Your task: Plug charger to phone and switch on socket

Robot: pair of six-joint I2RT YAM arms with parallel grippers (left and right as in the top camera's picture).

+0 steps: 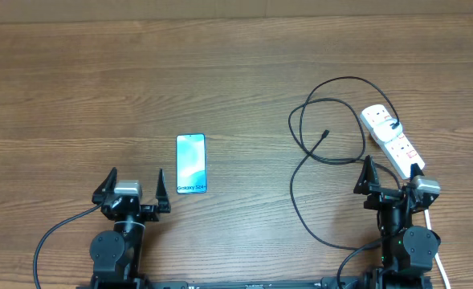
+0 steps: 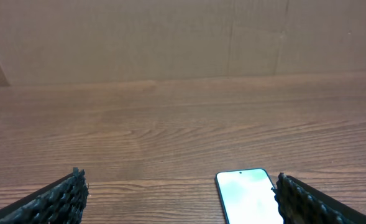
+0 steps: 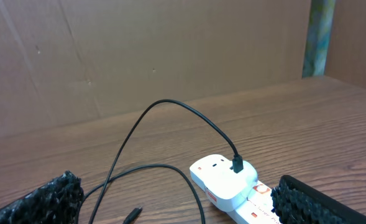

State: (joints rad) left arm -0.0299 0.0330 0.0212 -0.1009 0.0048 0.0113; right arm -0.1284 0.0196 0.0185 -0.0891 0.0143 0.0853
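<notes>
Lying flat, the slim rectangular dark-framed phone [image 1: 191,164], screen lit pale blue, sits just ahead of the left gripper [image 1: 136,181], beside its right finger, long axis pointing straight away. Both grippers stand released, grasping nothing. The long white plastic power strip [image 1: 393,143] runs diagonally ahead of the right gripper [image 1: 392,170], its far end carrying the thin black charger cable [image 3: 170,102], looped loosely leftward

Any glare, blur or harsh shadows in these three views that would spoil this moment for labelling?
Overhead: even light, only soft shadows, and the text on the phone screen is readable. Left wrist: the same screen blows out to near white and the text is lost, though the table grain is sharp. Right wrist: the socket and the charger are crisp, with no glare.
</notes>
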